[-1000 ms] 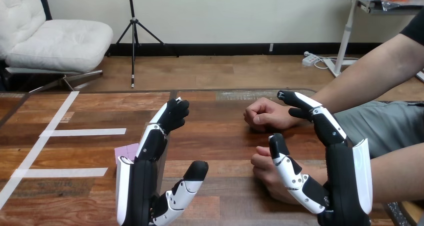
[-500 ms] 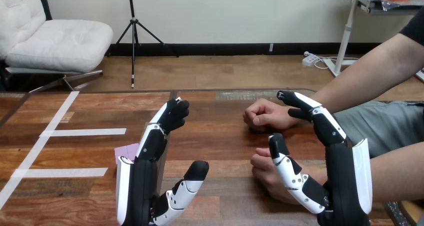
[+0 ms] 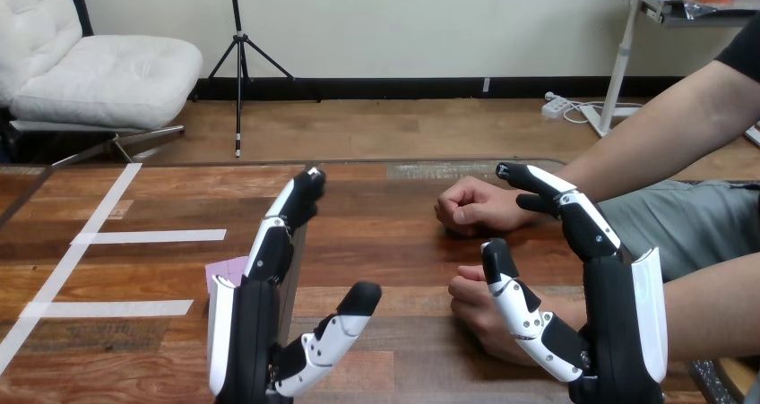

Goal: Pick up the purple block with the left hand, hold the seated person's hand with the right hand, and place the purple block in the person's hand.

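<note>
Left hand (image 3: 246, 332) open, fingers slightly bent, thumb splayed, nothing in it. Purple block (image 3: 226, 270) lies flat on the wooden table (image 3: 394, 234) just behind that hand, mostly hidden. Right hand (image 3: 618, 332) is open too, its thumb in front of the person's near hand (image 3: 468, 296) — can't tell if they touch. Bare wood between the two robot hands.
</note>
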Available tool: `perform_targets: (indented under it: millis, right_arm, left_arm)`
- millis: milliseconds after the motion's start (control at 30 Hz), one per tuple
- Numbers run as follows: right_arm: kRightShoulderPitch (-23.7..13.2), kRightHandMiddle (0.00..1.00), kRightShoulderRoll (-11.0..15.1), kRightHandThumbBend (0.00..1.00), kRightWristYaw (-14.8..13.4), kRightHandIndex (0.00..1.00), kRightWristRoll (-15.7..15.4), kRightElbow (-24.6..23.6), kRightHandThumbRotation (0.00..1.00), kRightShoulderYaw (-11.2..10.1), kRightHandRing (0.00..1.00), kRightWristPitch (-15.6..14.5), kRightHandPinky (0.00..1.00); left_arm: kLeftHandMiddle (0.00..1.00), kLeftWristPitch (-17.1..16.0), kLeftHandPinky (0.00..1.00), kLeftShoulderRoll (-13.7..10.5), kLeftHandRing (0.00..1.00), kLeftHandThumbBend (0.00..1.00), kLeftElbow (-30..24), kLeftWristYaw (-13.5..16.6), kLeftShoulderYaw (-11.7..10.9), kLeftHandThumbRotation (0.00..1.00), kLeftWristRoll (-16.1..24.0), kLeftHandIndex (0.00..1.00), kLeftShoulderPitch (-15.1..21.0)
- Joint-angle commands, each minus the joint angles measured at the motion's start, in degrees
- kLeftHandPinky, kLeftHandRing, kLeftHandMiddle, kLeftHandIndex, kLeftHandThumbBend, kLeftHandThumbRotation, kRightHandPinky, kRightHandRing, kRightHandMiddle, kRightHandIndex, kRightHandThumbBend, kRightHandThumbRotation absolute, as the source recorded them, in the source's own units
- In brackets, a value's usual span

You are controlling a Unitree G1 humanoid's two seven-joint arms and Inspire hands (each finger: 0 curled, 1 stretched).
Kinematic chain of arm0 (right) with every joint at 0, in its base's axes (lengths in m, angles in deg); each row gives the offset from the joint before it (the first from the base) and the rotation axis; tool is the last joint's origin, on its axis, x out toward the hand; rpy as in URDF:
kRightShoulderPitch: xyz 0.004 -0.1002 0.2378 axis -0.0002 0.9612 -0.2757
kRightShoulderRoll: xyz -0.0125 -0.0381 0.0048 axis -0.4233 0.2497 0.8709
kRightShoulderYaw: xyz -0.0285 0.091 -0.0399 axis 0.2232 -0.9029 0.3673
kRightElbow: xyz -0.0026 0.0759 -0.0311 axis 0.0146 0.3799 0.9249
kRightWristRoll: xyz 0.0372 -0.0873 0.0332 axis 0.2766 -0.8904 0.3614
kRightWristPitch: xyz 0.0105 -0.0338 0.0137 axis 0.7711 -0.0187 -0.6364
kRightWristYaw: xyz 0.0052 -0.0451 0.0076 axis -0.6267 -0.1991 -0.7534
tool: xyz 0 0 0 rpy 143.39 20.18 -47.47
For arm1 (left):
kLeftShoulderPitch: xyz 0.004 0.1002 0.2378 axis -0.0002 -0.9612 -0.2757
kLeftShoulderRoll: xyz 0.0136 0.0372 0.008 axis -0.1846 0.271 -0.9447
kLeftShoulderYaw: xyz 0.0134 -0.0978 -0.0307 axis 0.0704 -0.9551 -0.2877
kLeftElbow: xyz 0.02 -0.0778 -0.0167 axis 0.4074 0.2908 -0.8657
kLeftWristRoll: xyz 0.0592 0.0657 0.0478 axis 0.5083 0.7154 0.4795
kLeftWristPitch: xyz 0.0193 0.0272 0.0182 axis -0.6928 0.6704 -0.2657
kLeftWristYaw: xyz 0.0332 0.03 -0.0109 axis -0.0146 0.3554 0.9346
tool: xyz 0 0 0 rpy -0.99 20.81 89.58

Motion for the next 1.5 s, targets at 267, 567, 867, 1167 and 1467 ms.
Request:
perform_targets:
  millis: [267,567,867,1167,1467]
  right_arm:
    - [-2.37,0.78,-0.53,0.37,0.56,0.75,0.83,-1.84,0.42,-0.33,0.79,0.53,0.73]
    - [-2.18,0.78,-0.63,0.37,0.38,0.75,0.4,-1.69,0.41,-0.45,0.79,0.66,0.73]
    - [-2.09,0.78,-0.87,0.38,0.1,0.75,-0.25,-1.78,0.41,-0.49,0.79,0.37,0.72]
    - [-1.96,0.78,-1.03,0.38,0.01,0.75,-0.4,-1.89,0.41,-0.46,0.78,0.22,0.73]
    - [-1.91,0.78,-1.01,0.38,-0.17,0.75,-0.67,-1.92,0.41,-0.6,0.78,0.3,0.72]
  left_arm:
    - [0.92,5.89,0.9,-5.11,0.93,0.77,-7.74,-2.63,-4.04,0.46,-1.73,0.88,3.8]
    - [0.93,14.13,0.91,-7.5,0.94,0.79,-14.75,1.36,-8.35,0.49,7.08,0.9,2.53]
    - [0.94,22.41,0.89,-10.22,0.93,0.79,-18.38,6.19,-9.8,0.53,14.03,0.92,2.65]
    - [0.96,30.36,0.87,-12.69,0.93,0.77,-19.45,8.19,-9.36,0.53,17.77,0.94,3.21]
    - [0.96,36.37,0.84,-14.74,0.92,0.77,-18.45,8.57,-8.27,0.52,19.12,0.94,4.3]
